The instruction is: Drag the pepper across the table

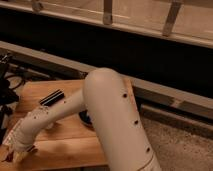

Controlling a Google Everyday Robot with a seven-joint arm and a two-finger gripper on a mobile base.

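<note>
The white arm rises from the lower right and bends at a rounded elbow mid-view. Its forearm slopes down to the left. The gripper sits low in the lower-left corner, pointing downward.

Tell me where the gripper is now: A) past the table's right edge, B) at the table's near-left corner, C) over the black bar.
B: the gripper sits at the near-left corner of the wooden table, apart from the black bar.
</note>
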